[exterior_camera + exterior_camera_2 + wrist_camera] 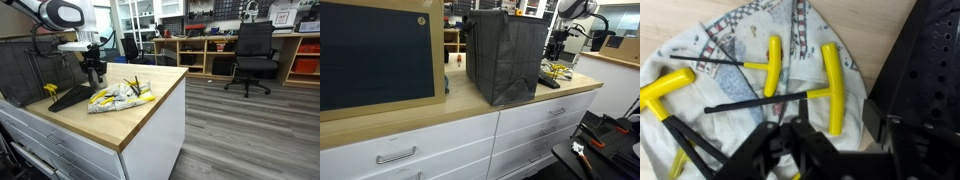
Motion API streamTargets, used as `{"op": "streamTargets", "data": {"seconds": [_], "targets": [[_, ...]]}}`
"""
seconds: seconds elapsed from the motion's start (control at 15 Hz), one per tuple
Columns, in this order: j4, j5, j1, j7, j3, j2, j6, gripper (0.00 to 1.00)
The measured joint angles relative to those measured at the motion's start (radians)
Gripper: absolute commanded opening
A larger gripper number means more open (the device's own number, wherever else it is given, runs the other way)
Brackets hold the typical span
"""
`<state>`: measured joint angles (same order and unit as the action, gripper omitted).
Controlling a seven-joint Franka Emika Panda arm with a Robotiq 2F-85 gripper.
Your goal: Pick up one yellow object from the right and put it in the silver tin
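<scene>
Several yellow T-handle tools (832, 85) lie on a patterned cloth (730, 60) on the wooden counter; both exterior views show them (128, 92) (555, 71). In the wrist view my gripper (840, 124) hangs above the cloth. Its jaws stand apart, and the lower end of one yellow handle lies below them, touching neither. The exterior views show the gripper (94, 72) (557, 52) pointing down over the cloth's far end. The silver tin is out of view.
A large dark fabric bin (505, 55) (25, 70) stands on the counter next to the cloth. A flat black perforated piece (925, 70) (70, 98) lies right beside the cloth. The counter edge (150, 125) drops off near the cloth. An office chair (252, 55) stands on the floor.
</scene>
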<state>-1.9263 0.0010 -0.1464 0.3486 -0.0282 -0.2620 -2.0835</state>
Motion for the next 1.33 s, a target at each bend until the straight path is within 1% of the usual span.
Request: {"op": "streamTargets", "data": {"seconds": [0.07, 0.13, 0.53, 0.93, 1.13, 1.33], "targets": [[0.000, -0.006, 0.000, -0.014, -0.005, -0.007, 0.000, 0.98], [0.001, -0.013, 0.000, -0.031, -0.011, -0.014, 0.003, 1.00], [0.017, -0.066, -0.001, -0.065, -0.045, -0.052, 0.083, 1.00], [0.051, -0.070, -0.003, -0.174, -0.079, -0.088, 0.168, 1.00], [0.064, -0.074, -0.003, -0.220, -0.087, -0.114, 0.174, 1.00], [0.079, -0.088, -0.003, -0.230, -0.094, -0.153, 0.174, 1.00]]}}
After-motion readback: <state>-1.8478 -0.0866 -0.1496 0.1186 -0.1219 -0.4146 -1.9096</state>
